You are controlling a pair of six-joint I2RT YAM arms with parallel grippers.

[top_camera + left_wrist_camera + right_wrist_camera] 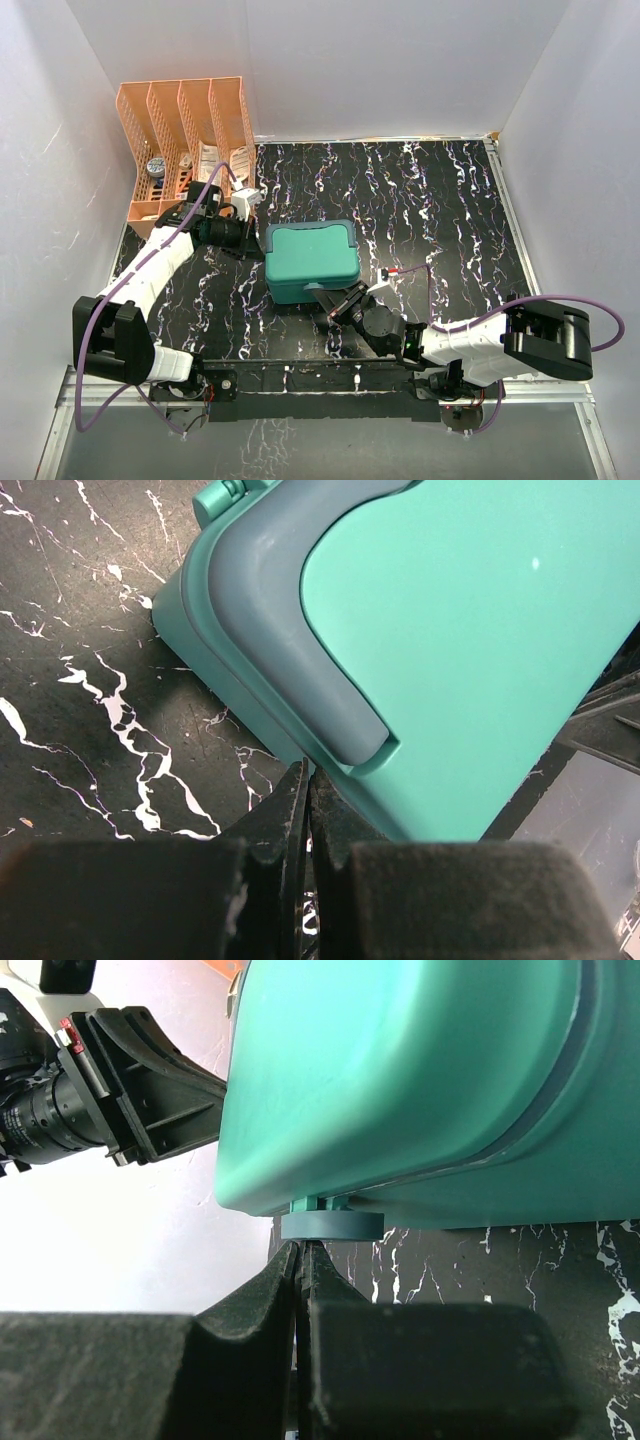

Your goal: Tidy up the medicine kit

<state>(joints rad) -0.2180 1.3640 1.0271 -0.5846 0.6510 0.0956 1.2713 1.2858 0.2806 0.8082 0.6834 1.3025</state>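
Right gripper [300, 1250]: jaws pressed together, empty, tips just under the latch [333, 1225]; likely set to flick it up. Left gripper [307, 775]: jaws also pressed together, nosed against the kit [312, 262] at its left side, probably bracing it. Kit sits lid closed, mid-table [450, 200], toward the near edge.

Teal-green rectangular medicine kit [312, 262], rounded corners, grey band along lid edge, lid closed, lying flat, slightly skewed, centre-left on black marbled table [450, 200].
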